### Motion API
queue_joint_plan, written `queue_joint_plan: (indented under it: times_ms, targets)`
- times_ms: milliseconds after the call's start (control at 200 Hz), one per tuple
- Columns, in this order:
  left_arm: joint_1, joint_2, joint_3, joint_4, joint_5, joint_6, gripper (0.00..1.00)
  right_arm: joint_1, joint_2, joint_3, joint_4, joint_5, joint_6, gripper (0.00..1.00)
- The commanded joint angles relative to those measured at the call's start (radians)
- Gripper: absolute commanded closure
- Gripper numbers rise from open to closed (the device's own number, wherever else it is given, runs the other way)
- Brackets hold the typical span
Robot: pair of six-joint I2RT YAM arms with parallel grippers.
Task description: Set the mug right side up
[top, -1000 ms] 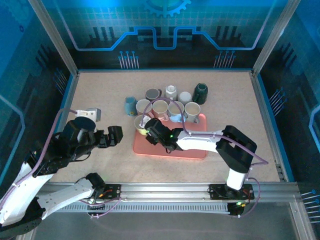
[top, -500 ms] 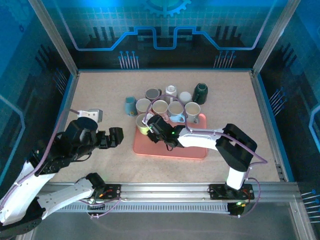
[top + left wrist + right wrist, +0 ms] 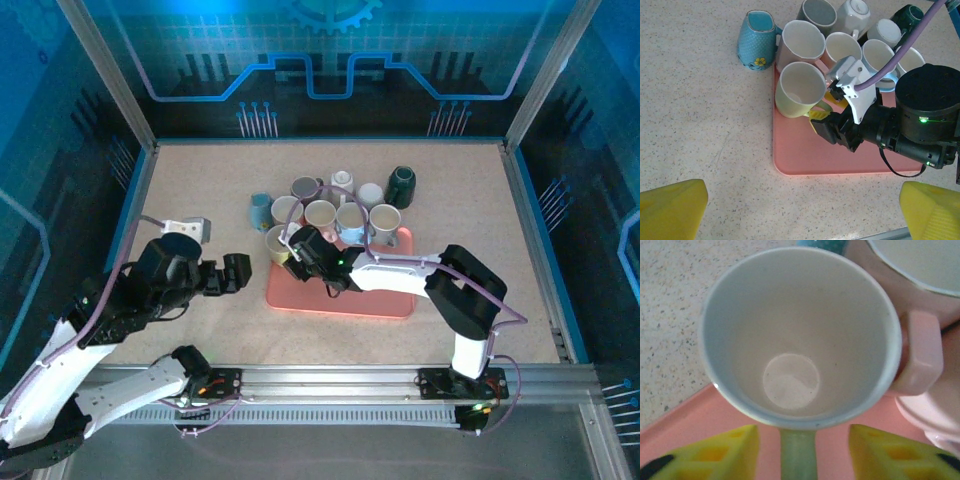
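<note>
The pale green mug [image 3: 799, 90] stands mouth-up on the upper-left corner of the pink tray [image 3: 805, 162], so the turn looks done. The right claw [image 3: 799, 450] straddles its handle [image 3: 797, 467], fingers apart and clear of it, probably to free it. The left claw [image 3: 237, 273] hangs wide over the worktop [image 3: 695, 115], out of the way.

Mug [image 3: 799, 90] is noted upright on the far left corner of the tray [image 3: 805, 160]. Other mugs [image 3: 840, 47] are clustered behind and right. A jug [image 3: 756, 40] is set left of them on the tabletop [image 3: 695, 110]. The mug's handle is flanked by the right end effector [image 3: 799, 452].
</note>
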Motion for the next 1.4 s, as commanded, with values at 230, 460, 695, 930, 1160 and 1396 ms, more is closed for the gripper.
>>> queue_joint_plan:
  times_ms: [230,460,695,930,1160,1396]
  targets:
    - [0.01,0.049,0.014,0.013,-0.053,0.001,0.01,-0.002,-0.253,-0.026,-0.077,-0.044,-0.002,0.32]
    - [0.033,0.276,0.123,-0.004,-0.043,0.059,0.01,-0.072,-0.463,0.077,-0.413,-0.09,0.155,0.34]
    - [0.168,0.503,0.25,0.057,0.077,0.113,0.01,-0.146,-0.61,0.154,-0.66,-0.176,0.278,0.36]
    - [0.362,0.73,0.367,0.079,0.116,0.025,0.01,-0.206,-0.699,0.21,-0.877,-0.204,0.353,0.35]
    - [0.44,0.942,0.464,0.139,0.101,0.024,0.01,-0.219,-0.76,0.216,-0.979,-0.195,0.355,0.35]
    - [0.513,1.087,0.503,0.235,0.163,0.027,0.01,-0.223,-0.785,0.215,-1.045,-0.2,0.369,0.35]
